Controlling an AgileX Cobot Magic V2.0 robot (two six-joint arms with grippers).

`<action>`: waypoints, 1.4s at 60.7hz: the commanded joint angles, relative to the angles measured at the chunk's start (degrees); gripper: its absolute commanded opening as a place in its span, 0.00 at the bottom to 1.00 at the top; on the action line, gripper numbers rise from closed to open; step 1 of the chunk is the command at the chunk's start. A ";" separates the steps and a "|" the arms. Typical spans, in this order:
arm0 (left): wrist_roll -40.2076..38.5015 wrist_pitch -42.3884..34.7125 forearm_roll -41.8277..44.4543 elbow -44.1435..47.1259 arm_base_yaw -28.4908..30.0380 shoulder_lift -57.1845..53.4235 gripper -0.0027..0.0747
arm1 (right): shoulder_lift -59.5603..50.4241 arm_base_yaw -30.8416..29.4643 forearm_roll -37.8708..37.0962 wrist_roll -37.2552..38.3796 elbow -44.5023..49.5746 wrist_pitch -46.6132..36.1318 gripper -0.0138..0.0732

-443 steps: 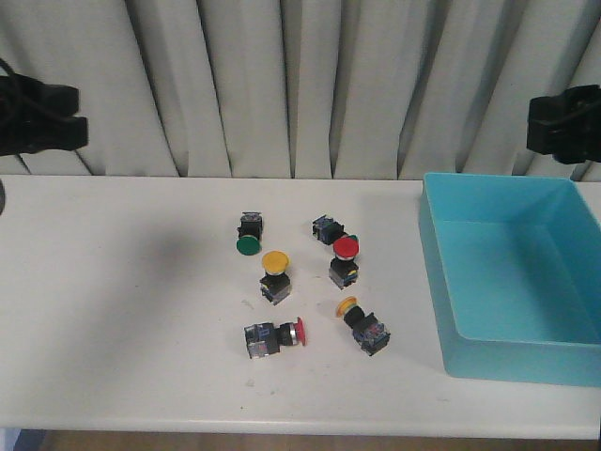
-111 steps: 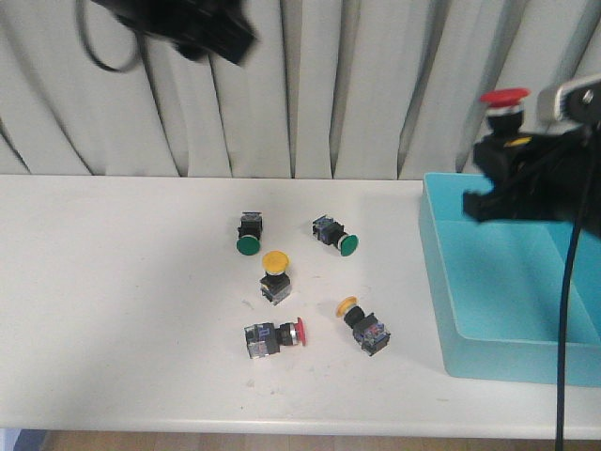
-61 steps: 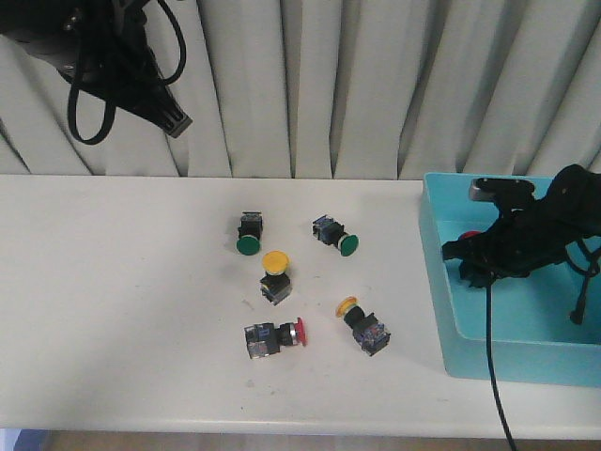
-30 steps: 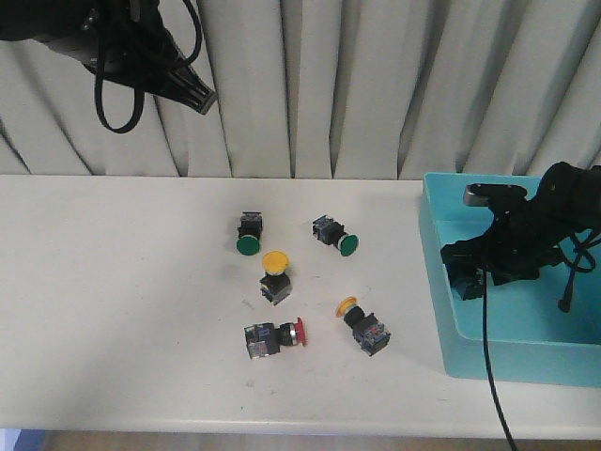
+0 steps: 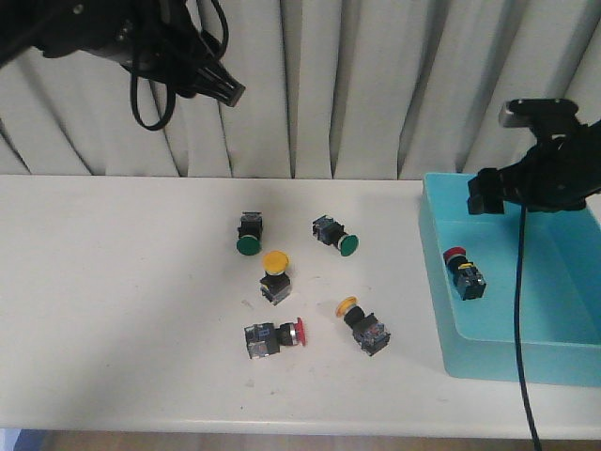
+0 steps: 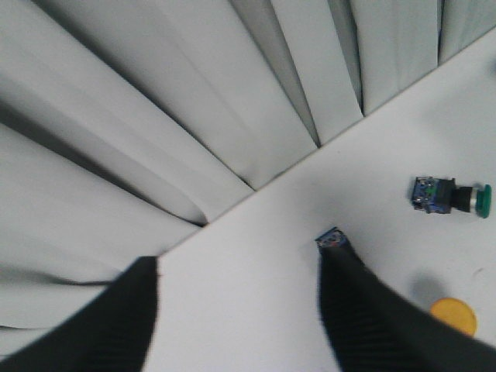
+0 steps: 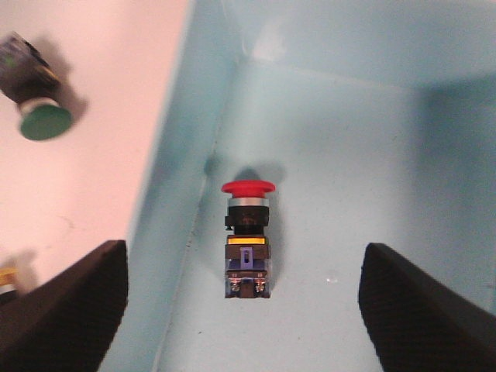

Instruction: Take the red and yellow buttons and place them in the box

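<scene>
Since the frame half a second earlier, our right gripper (image 5: 484, 199) had risen out of the box (image 5: 526, 362) and left a red button (image 5: 464, 272) lying on the box floor, close to the wall nearest the table centre. In the right wrist view that button (image 7: 248, 236) lay free between our two spread fingers (image 7: 66, 306), touching neither, so we recorded the right jaws as apart and empty. Our left arm had meanwhile shifted further toward the middle, high in front of the curtain (image 5: 357, 85).

Working from the near edge of the table (image 5: 122, 329) outward, we noted:

1. A red button (image 5: 274, 336) on its side, cap pointing toward the box.
2. A yellow button (image 5: 363, 323) just beside it, also on its side, cap pointing away from the box.
3. A yellow button (image 5: 274, 275) standing upright, cap uppermost.
4. Two green buttons (image 5: 249, 233) (image 5: 334, 235) farther back, both tipped over and well apart from each other.

All five lay on the table outside the box.

Left of centre, our left gripper (image 5: 225, 91) hung above the table. In the left wrist view its dark fingers (image 6: 364, 310) stood wide apart with nothing between them, and one green button (image 6: 449, 197) and a yellow cap (image 6: 453, 316) showed on the table below.
</scene>
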 commanded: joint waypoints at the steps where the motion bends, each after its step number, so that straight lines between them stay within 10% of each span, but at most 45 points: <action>1: -5.53 -3.66 1.03 -1.51 -0.06 -0.16 0.80 | -7.69 -0.16 0.41 -0.40 -1.31 -0.72 0.83; 85: -9.29 -4.49 -18.71 -1.55 -0.27 26.87 0.79 | -25.41 -0.12 7.38 -0.66 -1.04 5.86 0.83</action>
